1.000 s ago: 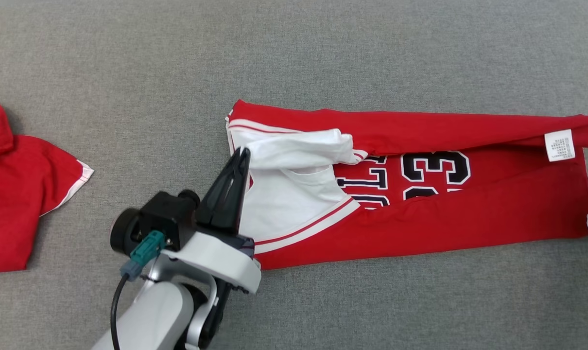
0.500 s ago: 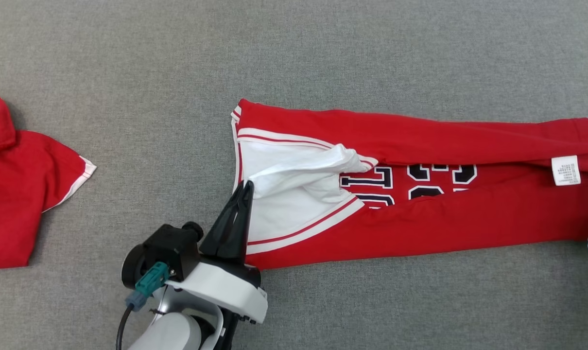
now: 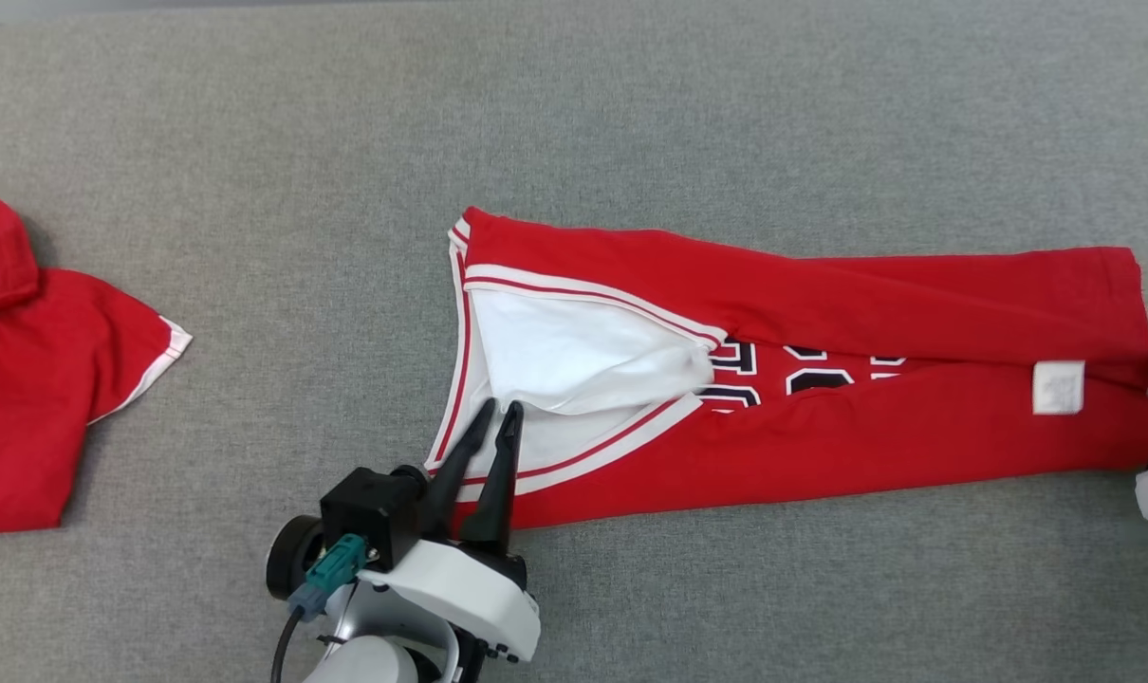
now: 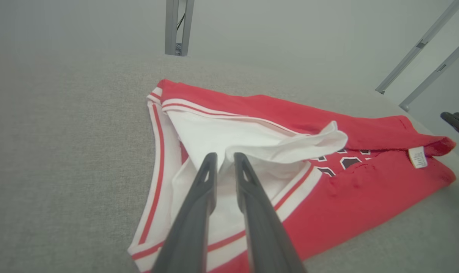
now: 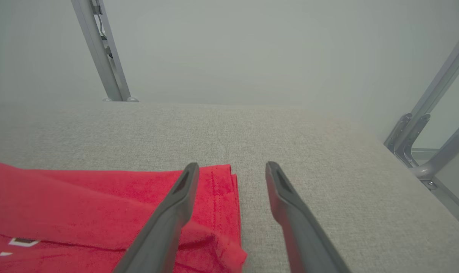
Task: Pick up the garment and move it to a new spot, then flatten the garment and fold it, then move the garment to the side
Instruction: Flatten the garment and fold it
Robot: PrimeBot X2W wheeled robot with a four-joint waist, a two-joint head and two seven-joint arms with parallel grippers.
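Jersey, red with white-and-red trim, flat on grey table, both long sides folded in to make a narrow strip. Long axis runs across the head view with a slight tilt, the open trimmed end with white lining toward the robot's left and the hem end toward its right. Dark lettering shows in the slit between the folded sides; most of it is covered and cannot be read. White label lies on the jersey near the hem, its print too small to make out. Second red garment lies well apart, beyond the jersey's trimmed end, cut off by the picture edge. Left gripper comes from the near side of the jersey on a pale forearm. Its fingers point away from the robot over the trimmed end, their tips above the white lining, a narrow gap between them and no cloth caught in it. Right gripper is at the jersey's hem end, fingers spread wide, one over the red hem corner and the other over bare table; in the head view it is cut off, with one dark finger showing.
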